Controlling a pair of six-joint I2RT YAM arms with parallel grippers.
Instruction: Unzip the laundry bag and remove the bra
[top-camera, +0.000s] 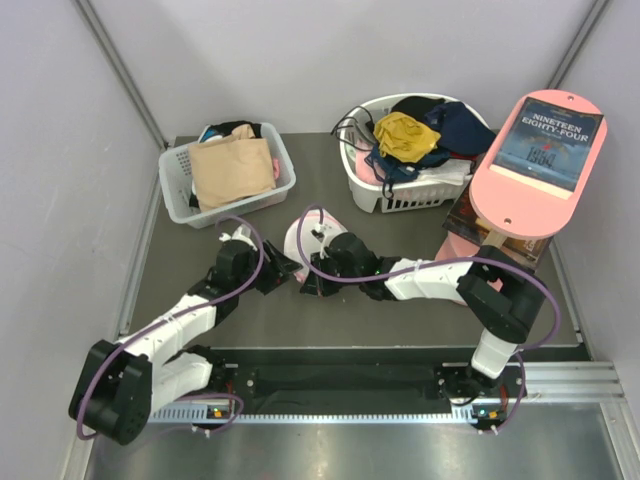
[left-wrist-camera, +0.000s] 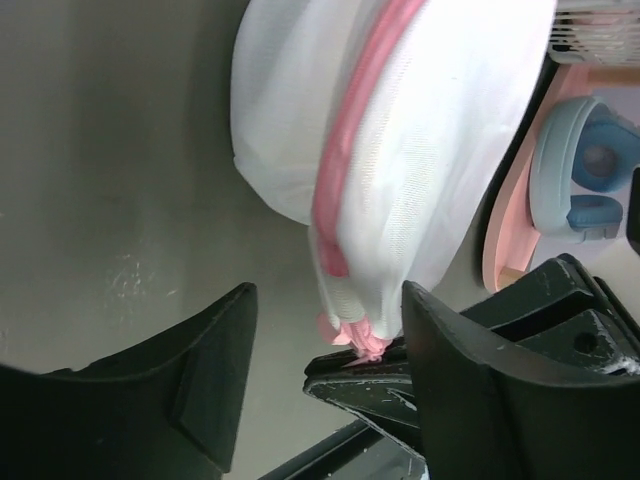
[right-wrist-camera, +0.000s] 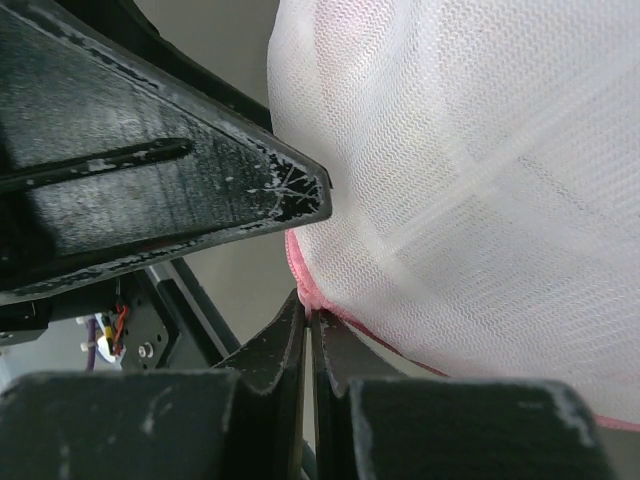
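The laundry bag (top-camera: 303, 238), white mesh with a pink rim, lies mid-table between my two grippers. In the left wrist view the laundry bag (left-wrist-camera: 420, 130) fills the top, its pink zip (left-wrist-camera: 345, 190) running down to a bunched pink end. My left gripper (left-wrist-camera: 330, 345) is open, its fingers (left-wrist-camera: 210, 370) either side of that end. My right gripper (right-wrist-camera: 312, 318) is shut on the pink zip end at the bag's (right-wrist-camera: 470, 180) edge; its tips also show in the left wrist view (left-wrist-camera: 375, 375). In the top view the left gripper (top-camera: 281, 272) and right gripper (top-camera: 312, 280) almost meet. The bra is hidden.
A white slotted basket (top-camera: 178, 196) with a beige garment (top-camera: 232, 170) stands back left. Another white basket (top-camera: 400, 195) with a mustard cloth (top-camera: 404, 133) and dark clothes stands back right. A pink board (top-camera: 500, 195) carrying a book leans at the right.
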